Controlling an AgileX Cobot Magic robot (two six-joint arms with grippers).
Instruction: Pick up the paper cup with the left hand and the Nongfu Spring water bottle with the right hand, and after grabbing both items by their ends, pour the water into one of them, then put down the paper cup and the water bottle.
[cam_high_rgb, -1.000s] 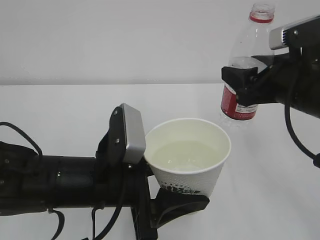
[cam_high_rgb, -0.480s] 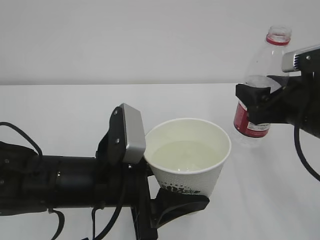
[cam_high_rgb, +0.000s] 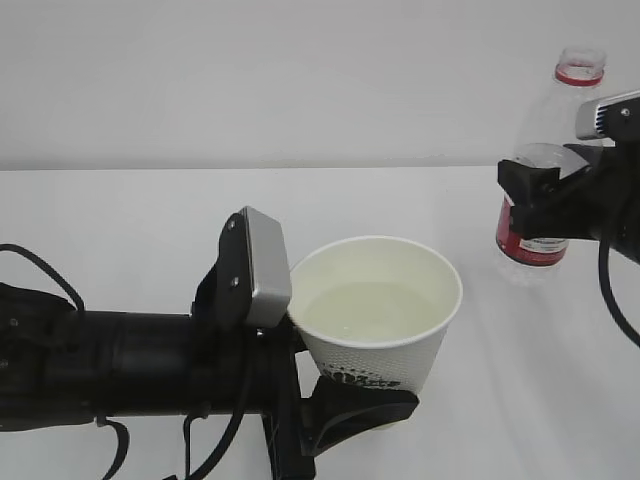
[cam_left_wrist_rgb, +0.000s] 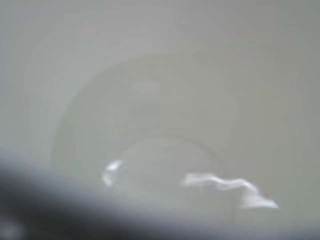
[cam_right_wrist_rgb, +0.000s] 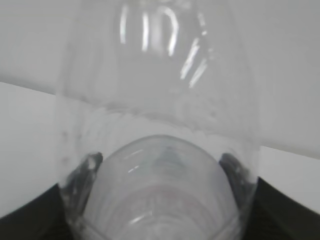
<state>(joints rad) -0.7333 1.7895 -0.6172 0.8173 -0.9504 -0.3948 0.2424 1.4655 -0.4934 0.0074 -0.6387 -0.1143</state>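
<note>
The white paper cup (cam_high_rgb: 378, 345) stands upright in mid-air at the centre, with clear water (cam_high_rgb: 365, 308) filling its lower part. My left gripper (cam_high_rgb: 365, 395) is shut on the cup near its base, one black finger (cam_high_rgb: 355, 408) wrapping under the logo. In the left wrist view only the cup's blurred inside (cam_left_wrist_rgb: 150, 90) and glinting water (cam_left_wrist_rgb: 170, 170) show. At the far right my right gripper (cam_high_rgb: 540, 200) is shut on the Nongfu Spring water bottle (cam_high_rgb: 548, 140), just above its red label (cam_high_rgb: 530, 245). The bottle is upright, uncapped, its red neck ring (cam_high_rgb: 580, 73) on top. The bottle (cam_right_wrist_rgb: 160, 90) fills the right wrist view between dark fingers (cam_right_wrist_rgb: 82, 172).
A white table (cam_high_rgb: 150, 220) runs under both arms to a plain white wall (cam_high_rgb: 250, 80) behind. The left arm's black body and grey plate (cam_high_rgb: 265, 270) lie across the lower left. The bottle hangs near the right border of the exterior view.
The right gripper has carried the bottle to the right and lower, away from the cup, and stood it more upright. The left arm and cup have stayed still.
</note>
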